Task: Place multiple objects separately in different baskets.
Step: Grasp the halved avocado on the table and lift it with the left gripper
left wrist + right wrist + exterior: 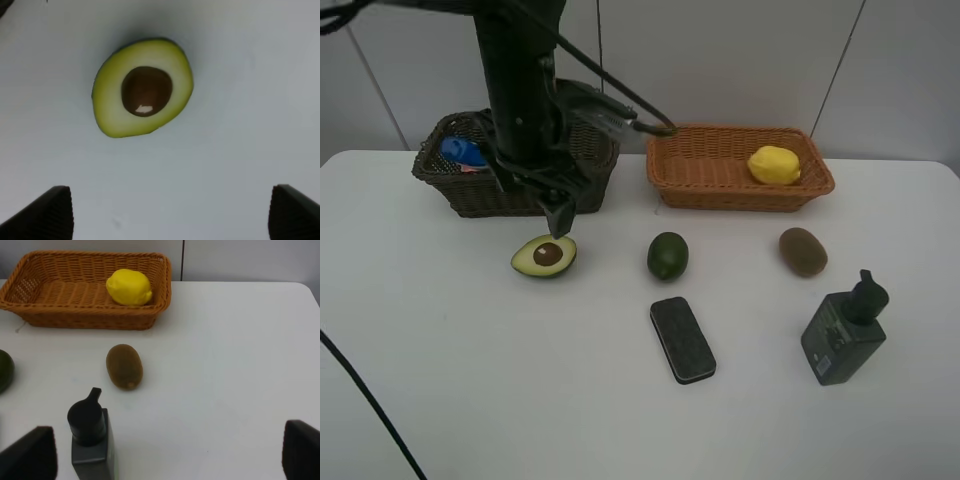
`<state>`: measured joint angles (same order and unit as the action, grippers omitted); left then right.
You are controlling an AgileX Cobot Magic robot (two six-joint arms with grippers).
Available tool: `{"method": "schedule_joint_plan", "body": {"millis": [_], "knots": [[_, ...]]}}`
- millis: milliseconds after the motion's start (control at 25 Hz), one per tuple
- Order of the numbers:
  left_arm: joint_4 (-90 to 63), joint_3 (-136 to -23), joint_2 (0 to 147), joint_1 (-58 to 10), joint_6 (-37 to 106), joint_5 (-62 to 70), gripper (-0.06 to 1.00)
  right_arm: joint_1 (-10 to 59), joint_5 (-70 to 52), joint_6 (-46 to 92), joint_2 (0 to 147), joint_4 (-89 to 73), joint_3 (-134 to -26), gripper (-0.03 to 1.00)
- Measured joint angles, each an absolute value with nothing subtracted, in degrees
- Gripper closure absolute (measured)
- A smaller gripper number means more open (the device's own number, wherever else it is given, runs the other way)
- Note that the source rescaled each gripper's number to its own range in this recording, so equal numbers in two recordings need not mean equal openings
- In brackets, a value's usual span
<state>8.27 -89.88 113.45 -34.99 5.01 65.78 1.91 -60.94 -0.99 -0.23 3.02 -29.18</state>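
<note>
Overhead, white table (450, 380), dark basket (435, 168), tan basket (720, 190) at rear, grey wall (740, 60).

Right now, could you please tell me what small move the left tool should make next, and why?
Probably ease the left tool down and slightly forward until its open jaws straddle the halved avocado. The tool hangs empty just above it, and the avocado lies cut side up on the table, ahead of the fingers rather than between them.
</note>
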Motion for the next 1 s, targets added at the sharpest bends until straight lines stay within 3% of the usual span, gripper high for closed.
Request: {"method": "schedule_joint_plan", "body": {"millis": [1000], "knots": [[15.6,-89.7,130.1,-35.0,3.1,56.4,-0.05,1.9,-60.9,-1.0,-0.2,3.0,-29.2,-0.01]]}}
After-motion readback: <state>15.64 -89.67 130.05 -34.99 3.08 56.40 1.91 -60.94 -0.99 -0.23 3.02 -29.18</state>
